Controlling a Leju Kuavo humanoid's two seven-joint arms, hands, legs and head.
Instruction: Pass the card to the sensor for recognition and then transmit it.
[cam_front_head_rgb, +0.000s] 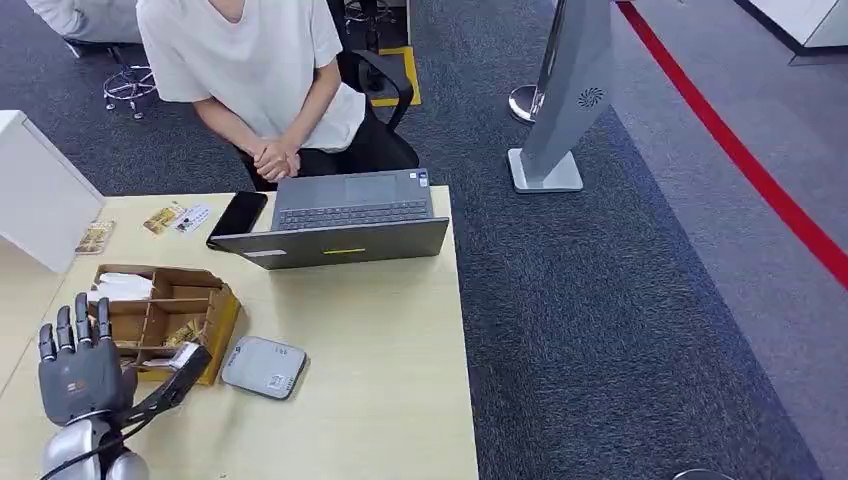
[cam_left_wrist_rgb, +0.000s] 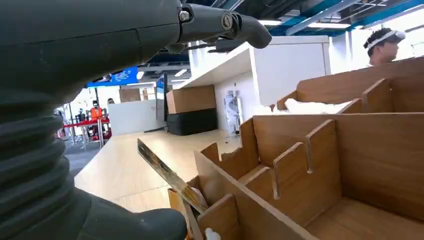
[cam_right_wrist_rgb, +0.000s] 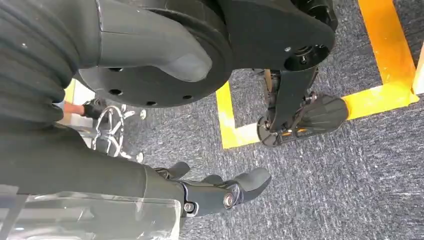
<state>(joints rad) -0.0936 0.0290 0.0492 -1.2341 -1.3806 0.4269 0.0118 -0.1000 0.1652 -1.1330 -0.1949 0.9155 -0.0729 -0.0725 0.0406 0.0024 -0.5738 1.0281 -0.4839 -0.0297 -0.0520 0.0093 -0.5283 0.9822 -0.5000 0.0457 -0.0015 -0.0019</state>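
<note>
My left hand (cam_front_head_rgb: 80, 365) stands at the eight o'clock corner of the tabletop (cam_front_head_rgb: 380, 340), palm away from me, its long fingers (cam_front_head_rgb: 62, 328) upright and side by side. The thumb (cam_front_head_rgb: 185, 372) stays close beside the hand, and a card (cam_front_head_rgb: 186, 354) sits at its tip, at the near left part of the wooden box (cam_front_head_rgb: 222, 312). In my left wrist view the card (cam_left_wrist_rgb: 170, 175) rises tilted from between the thumb (cam_left_wrist_rgb: 132, 225) and a box divider (cam_left_wrist_rgb: 222, 215), while one finger (cam_left_wrist_rgb: 235, 25) arches well above it. I cannot tell for sure whether I am pinching the card or it is only leaning in its slot against my thumb.

The wooden box is split into compartments; white paper (cam_front_head_rgb: 125, 286) lies in its far left compartment, and more printed cards (cam_front_head_rgb: 180, 334) sit in a near one. Just to the three o'clock side of the box, flat on the tabletop, lies the grey card reader (cam_front_head_rgb: 264, 366), apart from my thumb.

Toward twelve o'clock an open laptop (cam_front_head_rgb: 345, 215) faces a seated person (cam_front_head_rgb: 255, 70) with clasped hands. A black phone (cam_front_head_rgb: 238, 216) lies at the laptop's nine o'clock side, with small cards (cam_front_head_rgb: 176, 217) beyond it.

My right hand (cam_right_wrist_rgb: 220, 192) hangs over grey carpet (cam_right_wrist_rgb: 350, 190) with yellow tape lines (cam_right_wrist_rgb: 385, 45), its fingers loosely curved and holding nothing.
</note>
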